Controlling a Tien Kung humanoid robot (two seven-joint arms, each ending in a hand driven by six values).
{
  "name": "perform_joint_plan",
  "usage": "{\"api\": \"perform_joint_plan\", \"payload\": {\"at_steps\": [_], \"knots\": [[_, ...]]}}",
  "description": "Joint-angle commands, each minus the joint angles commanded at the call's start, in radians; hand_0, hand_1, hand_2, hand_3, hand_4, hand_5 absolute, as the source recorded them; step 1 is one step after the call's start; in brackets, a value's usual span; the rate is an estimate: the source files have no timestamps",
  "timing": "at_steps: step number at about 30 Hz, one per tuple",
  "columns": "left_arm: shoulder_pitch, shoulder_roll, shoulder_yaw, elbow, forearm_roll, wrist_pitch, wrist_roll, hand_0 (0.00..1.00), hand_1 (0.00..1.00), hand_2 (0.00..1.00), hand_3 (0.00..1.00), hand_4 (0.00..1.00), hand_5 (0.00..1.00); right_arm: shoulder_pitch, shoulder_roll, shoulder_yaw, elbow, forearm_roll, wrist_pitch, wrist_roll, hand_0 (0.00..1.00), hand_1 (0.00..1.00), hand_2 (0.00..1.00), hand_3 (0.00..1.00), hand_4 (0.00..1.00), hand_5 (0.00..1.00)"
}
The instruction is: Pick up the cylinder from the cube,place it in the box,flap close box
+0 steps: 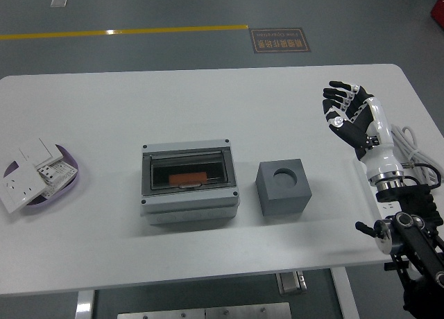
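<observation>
The right hand [345, 111] hovers empty, fingers spread. Well to its left, the cube [284, 187] stands with an empty socket; the cylinder [187, 177] lies inside the shut box [189, 182]. Little seems left beyond withdrawing.

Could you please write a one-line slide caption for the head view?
Right hand raised open beside the grey cube with an empty hole; orange cylinder inside the closed grey box.
</observation>
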Motion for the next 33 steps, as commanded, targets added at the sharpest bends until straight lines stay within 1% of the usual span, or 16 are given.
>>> {"api": "perform_joint_plan", "payload": {"at_steps": [4,13,27,33], "knots": [[0.003,0.002,-0.003,0.000,-0.001,0.001,0.000,0.642,0.665,0.592,0.653,0.721,0.294,-0.003,0.001,-0.001,0.001,-0.002,0.000,0.000,0.734,0.667,0.638,0.647,0.637,0.064],[0.001,-0.011,-0.004,0.000,-0.027,0.007,-0.003,0.642,0.665,0.592,0.654,0.720,0.297,-0.006,-0.004,0.002,0.011,-0.007,0.000,0.001,0.735,0.664,0.640,0.652,0.638,0.071],[-0.001,-0.010,0.002,0.000,-0.032,0.006,-0.005,0.641,0.665,0.592,0.654,0.719,0.298,-0.001,0.000,-0.001,0.024,-0.011,-0.006,0.004,0.732,0.658,0.642,0.652,0.643,0.089],[0.000,-0.008,0.008,0.000,-0.040,0.007,-0.008,0.641,0.665,0.592,0.655,0.718,0.296,0.005,-0.010,-0.009,0.019,-0.009,-0.006,0.002,0.734,0.654,0.641,0.656,0.646,0.094]]}}
